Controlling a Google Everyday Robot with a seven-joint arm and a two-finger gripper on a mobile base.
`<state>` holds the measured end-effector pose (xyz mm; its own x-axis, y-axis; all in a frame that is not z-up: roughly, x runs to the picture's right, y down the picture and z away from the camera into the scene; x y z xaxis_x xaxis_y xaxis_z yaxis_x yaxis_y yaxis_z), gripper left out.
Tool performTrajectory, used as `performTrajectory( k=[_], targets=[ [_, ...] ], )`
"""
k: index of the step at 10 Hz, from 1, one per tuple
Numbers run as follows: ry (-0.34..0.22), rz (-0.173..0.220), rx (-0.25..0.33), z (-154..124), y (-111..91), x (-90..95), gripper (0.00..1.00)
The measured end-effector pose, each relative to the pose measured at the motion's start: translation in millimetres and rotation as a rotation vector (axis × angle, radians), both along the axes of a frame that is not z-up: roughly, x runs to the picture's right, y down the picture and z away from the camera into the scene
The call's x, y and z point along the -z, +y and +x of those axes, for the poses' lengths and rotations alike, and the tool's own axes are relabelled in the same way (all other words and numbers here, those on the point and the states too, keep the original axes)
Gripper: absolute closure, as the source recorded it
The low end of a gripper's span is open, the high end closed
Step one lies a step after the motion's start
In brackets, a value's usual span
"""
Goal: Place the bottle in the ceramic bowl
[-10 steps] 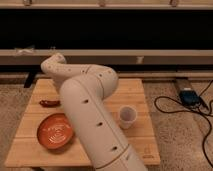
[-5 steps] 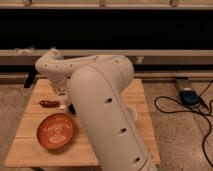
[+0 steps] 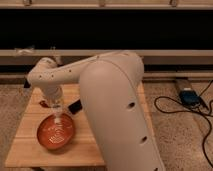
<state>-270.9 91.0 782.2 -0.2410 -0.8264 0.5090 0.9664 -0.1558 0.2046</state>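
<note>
The gripper (image 3: pixel 55 105) has swung over the ceramic bowl (image 3: pixel 44 136), seemingly clamped on the bottle (image 3: pixel 57 115) hanging below.

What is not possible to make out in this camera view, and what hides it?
1. Table, middle and right part: camera view, covered by the arm.
2. Bottle: camera view, cannot be told apart from the gripper just above the ceramic bowl.
3. Dark object beside the arm: camera view, partly covered, unidentifiable.
</note>
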Motion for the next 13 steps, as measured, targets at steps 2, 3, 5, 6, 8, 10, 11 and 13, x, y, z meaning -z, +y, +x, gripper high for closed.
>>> performTrajectory(
  k=[2,3,5,6,8,10,11,13],
  targets=[
    [-0.013,-0.028,-0.008,0,33,22.3,0.86],
    [-0.010,-0.038,-0.013,8,46,29.6,0.75],
    [-0.014,-0.063,-0.021,9,72,40.8,0.57],
    [-0.011,-0.075,-0.028,11,83,41.6,0.47],
    [-0.002,-0.089,-0.036,15,98,36.4,0.26],
    [-0.001,-0.091,-0.037,13,100,34.7,0.20],
    [0.000,-0.087,-0.038,13,99,33.5,0.20],
    [0.002,-0.068,-0.040,14,90,31.6,0.20]
  ],
)
